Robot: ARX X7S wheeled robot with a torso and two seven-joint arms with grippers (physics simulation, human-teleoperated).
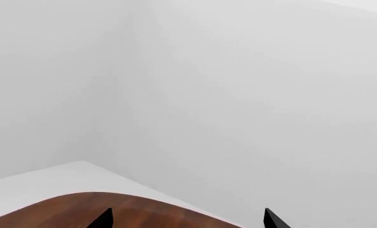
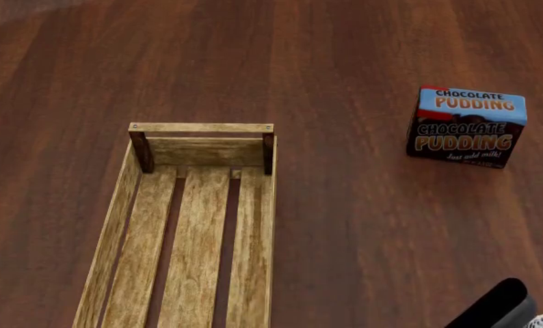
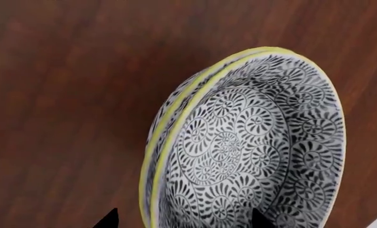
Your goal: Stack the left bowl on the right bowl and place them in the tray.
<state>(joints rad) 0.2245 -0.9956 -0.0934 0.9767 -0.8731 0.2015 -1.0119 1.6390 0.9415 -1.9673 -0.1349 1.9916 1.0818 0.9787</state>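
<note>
I am looking at the two bowls (image 3: 239,152) through the right wrist camera: they are sitting nested, one inside the other, their yellow rims running side by side, the inner one showing its black-and-white swirl pattern. The stack is resting on the dark wooden table (image 3: 61,95). The right gripper (image 3: 182,219) is showing only two dark fingertips, one just outside the rims and one over the inner bowl's patterned surface, so the jaws are straddling the stacked rims; whether they are pinching them I cannot tell.

In the head camera only a sliver of a pale patterned rim is peeking in at the near right corner, beside a black part of the right arm (image 2: 495,307). The tray (image 2: 198,133) is lying to the left, well apart from that corner, its slatted bottom holding nothing. The chocolate pudding box (image 2: 466,126) is standing farther back on the right.

The left gripper (image 1: 187,219) is pointing at a white wall (image 1: 239,95), fingertips spread wide with nothing between them.
</note>
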